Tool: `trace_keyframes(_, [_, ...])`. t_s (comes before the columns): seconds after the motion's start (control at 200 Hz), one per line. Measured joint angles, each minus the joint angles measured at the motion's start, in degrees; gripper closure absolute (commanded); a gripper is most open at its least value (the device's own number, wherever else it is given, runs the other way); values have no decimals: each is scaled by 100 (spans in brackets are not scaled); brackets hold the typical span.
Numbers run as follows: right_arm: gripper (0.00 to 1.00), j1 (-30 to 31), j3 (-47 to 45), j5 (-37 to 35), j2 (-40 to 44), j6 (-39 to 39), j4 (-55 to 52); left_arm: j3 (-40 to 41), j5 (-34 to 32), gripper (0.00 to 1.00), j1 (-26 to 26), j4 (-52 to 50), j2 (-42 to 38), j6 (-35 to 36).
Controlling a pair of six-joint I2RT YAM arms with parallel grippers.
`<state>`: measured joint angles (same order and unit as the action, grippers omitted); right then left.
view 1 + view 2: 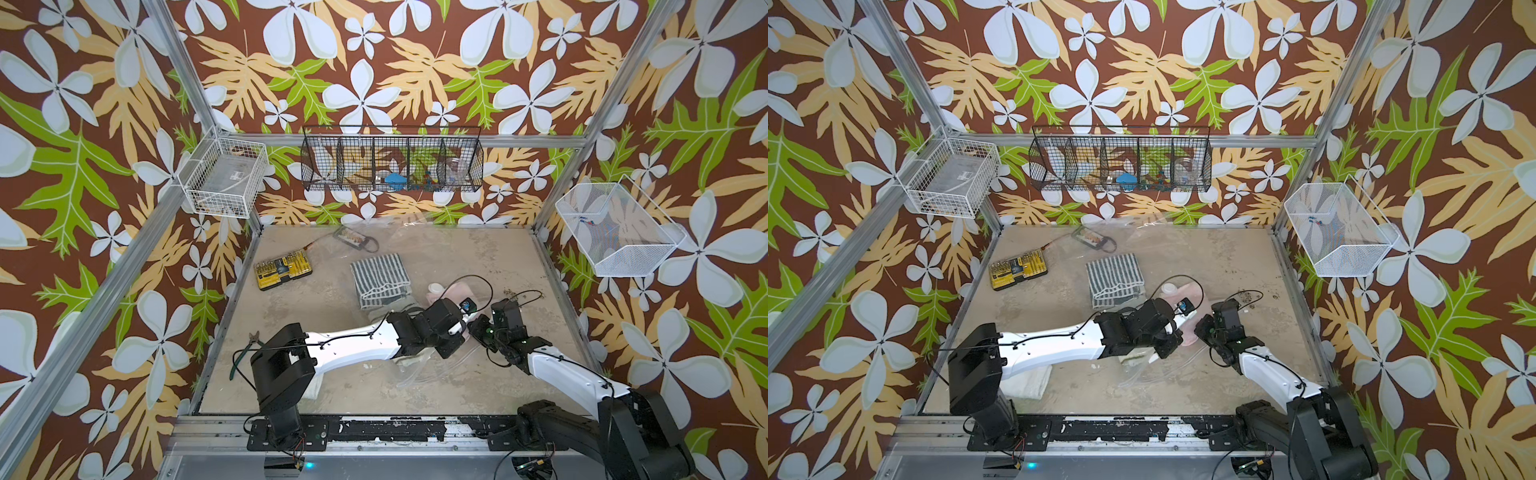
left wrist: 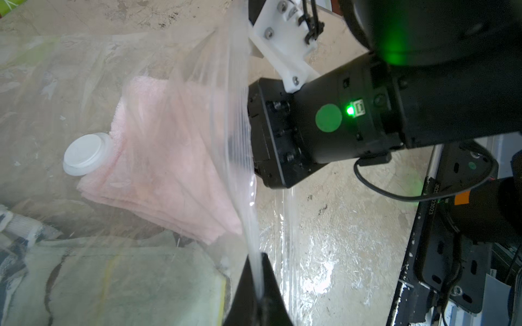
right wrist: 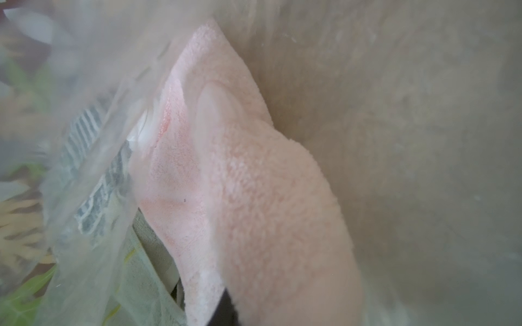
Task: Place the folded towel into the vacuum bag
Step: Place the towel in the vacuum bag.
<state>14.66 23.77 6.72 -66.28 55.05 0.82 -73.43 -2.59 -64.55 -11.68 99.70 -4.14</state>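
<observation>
Your folded pink towel [image 2: 169, 158] lies inside the vacuum bag [image 2: 197, 70], right of centre on the bench [image 1: 498, 257], with the bag's round white valve disc [image 2: 84, 153] at its far-left corner. Your right hand [image 1: 478, 327] reaches into the bag's mouth from the right and sits against the towel's near-right side. In the right wrist view one dark fingertip [image 3: 226, 307] shows against the pink pile, but you cannot tell how wide that hand stands or whether it grips the towel. Your left hand [image 2: 258, 282] is closed on the bag's clear plastic at the mouth, pulling the film up into a taut sheet just left of the right hand. Through the plastic you also see a pale green folded cloth [image 2: 127, 282] and a grey-striped towel [image 1: 380, 278], both left of the pink one; whether they lie in the bag or under it is unclear. On the far wall, the black wire basket [image 1: 477, 166] holds a blue object [image 1: 395, 180] and a clear jar [image 1: 455, 166] in separate compartments. The white wire basket [image 1: 216, 199] on the left carries a clear plastic box [image 1: 232, 174]. The white mesh basket [image 1: 623, 257] on the right holds a few coloured bits too small to name. A yellow case of screwdriver bits [image 1: 284, 269] lies far left on the bench, well apart from both hands.
</observation>
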Motion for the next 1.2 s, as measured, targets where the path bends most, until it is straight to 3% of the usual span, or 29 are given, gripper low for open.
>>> trace_keyframes(0.135, [47, -2, -33, -68, 275, -57, -66, -92, -4, 100, 0, -4, 39, -68])
trace_keyframes(0.355, [43, 197, -529, 79, 1207, 562, -505, -238, 15, 100, -26, -11, 83, -302])
trace_keyframes(0.56, [33, 472, -269, -264, 2026, 938, -1296, -280, 26, 100, -66, -50, 116, -302])
trace_keyframes(0.731, [45, 476, -168, -568, 2544, 896, -1779, -229, -15, 100, -66, -57, 90, -289])
trace_keyframes(0.821, [49, 476, -326, -522, 2417, 907, -1644, -247, -22, 100, -70, -57, 79, -280])
trace_keyframes(0.971, [46, 476, -664, -361, 1847, 1097, -1193, -323, -20, 100, -70, -59, 79, -291])
trace_keyframes(1.201, [52, 481, -802, -393, 673, 1469, 136, -337, 22, 100, -70, -57, 125, -302])
